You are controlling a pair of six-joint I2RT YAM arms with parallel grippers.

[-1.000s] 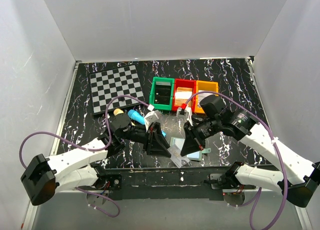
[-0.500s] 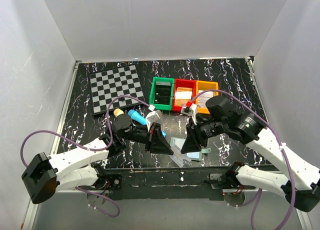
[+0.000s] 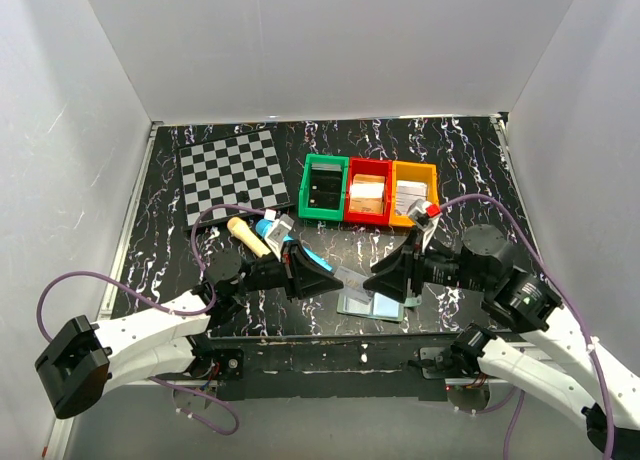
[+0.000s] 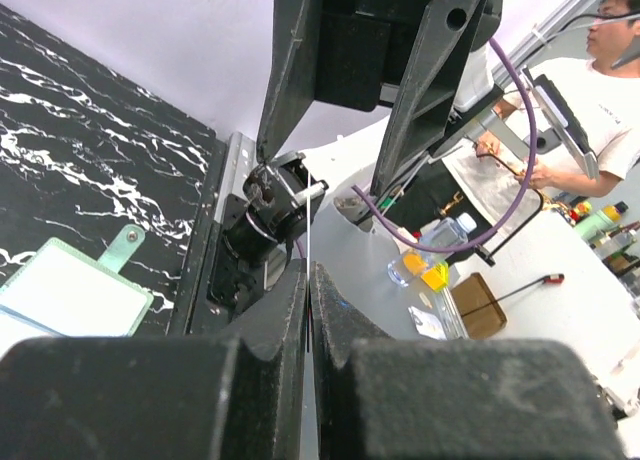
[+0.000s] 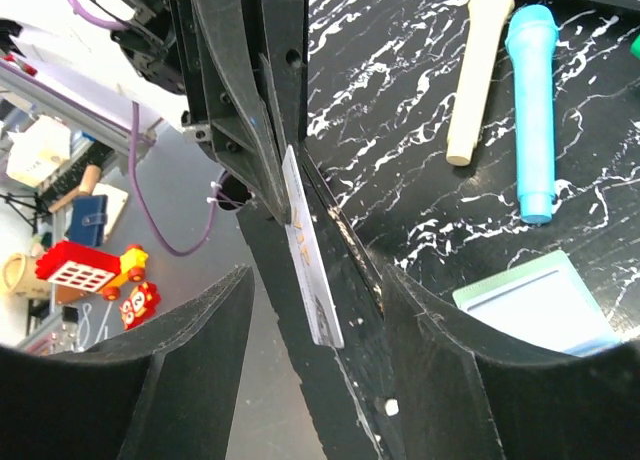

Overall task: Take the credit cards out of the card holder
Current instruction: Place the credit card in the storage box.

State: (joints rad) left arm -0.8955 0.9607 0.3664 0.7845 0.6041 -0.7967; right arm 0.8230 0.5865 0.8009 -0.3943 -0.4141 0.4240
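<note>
My left gripper [image 3: 322, 277] [image 4: 309, 275] is shut on a pale credit card [image 3: 342, 277] [image 5: 312, 265], which shows edge-on between its pads in the left wrist view. The card sticks out toward my right gripper [image 3: 378, 278] [image 5: 315, 280]. That gripper stands open, a finger on each side of the card's free end and not touching it. The card holder [image 3: 372, 305] [image 4: 70, 292] [image 5: 540, 305] lies open on the table below the grippers, pale blue-grey panels up and its tab [image 4: 121, 247] pointing right. Other card-like things are visible in the bins.
A checkered board [image 3: 233, 175] lies at the back left. Green [image 3: 325, 187], red [image 3: 368, 192] and orange [image 3: 413, 190] bins stand in a row behind. A blue marker [image 3: 290, 242] [image 5: 530, 110] and a wooden stick [image 3: 248, 235] [image 5: 478, 70] lie left of the holder.
The left gripper has shut on the card while the right gripper opened and moved a little toward the bins. Both grippers still sit high above the holder.
</note>
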